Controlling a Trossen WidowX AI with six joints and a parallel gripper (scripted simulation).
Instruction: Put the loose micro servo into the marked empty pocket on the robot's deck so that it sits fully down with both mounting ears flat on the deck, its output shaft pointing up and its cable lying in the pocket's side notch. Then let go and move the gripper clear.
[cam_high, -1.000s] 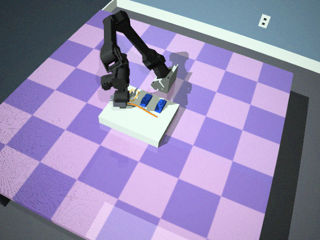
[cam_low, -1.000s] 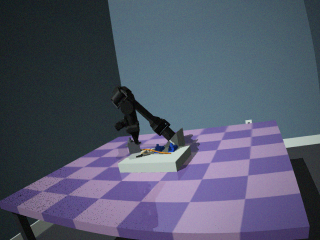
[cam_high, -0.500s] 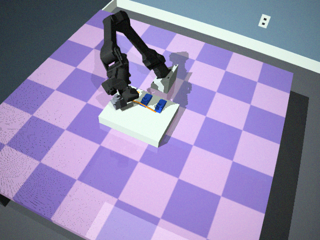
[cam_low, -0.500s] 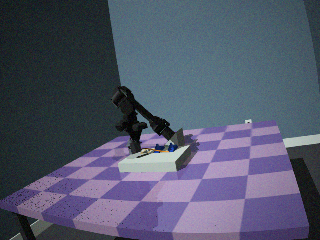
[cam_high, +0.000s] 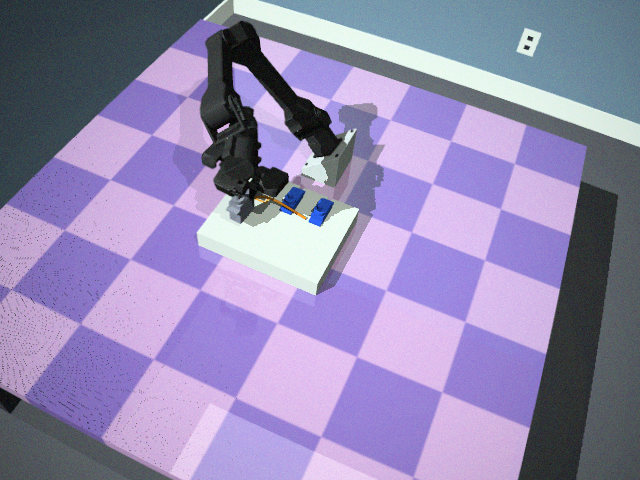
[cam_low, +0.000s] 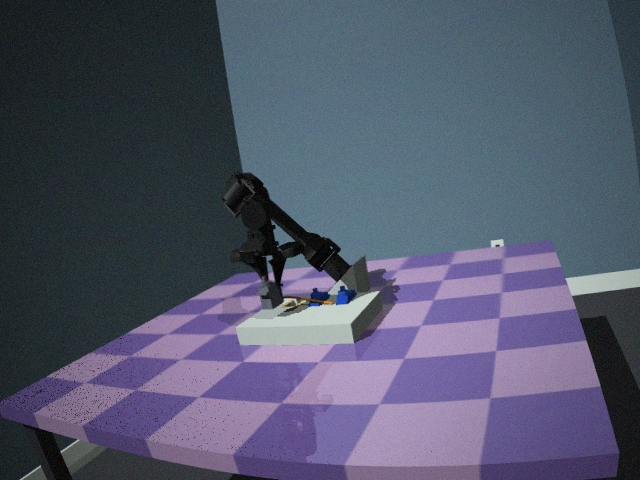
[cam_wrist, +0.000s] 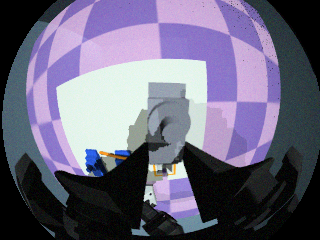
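My gripper (cam_high: 248, 192) (cam_low: 272, 282) (cam_wrist: 165, 146) is shut on the loose grey micro servo (cam_high: 238, 208) (cam_low: 270, 298) (cam_wrist: 168, 117). The servo looks roughly upright, its round boss facing the wrist camera. It is over the left part of the white deck (cam_high: 289, 248) (cam_low: 294, 333) (cam_wrist: 100, 105); whether it touches the deck is unclear. The orange outline (cam_wrist: 165, 175) of the marked pocket lies beside it, towards the arm's base, partly hidden by servo and gripper. An orange cable (cam_high: 294, 210) (cam_low: 312, 300) (cam_wrist: 112, 155) extends over the deck towards the blue servos.
Two blue servos sit in the deck, one nearer the pocket (cam_high: 293, 200) (cam_low: 319, 296) and one farther right (cam_high: 321, 211) (cam_low: 344, 296). A pale angled bracket (cam_high: 341, 160) (cam_low: 360, 276) stands behind the deck at the arm's base. The checkered table (cam_high: 299, 372) (cam_low: 434, 372) surrounds the deck.
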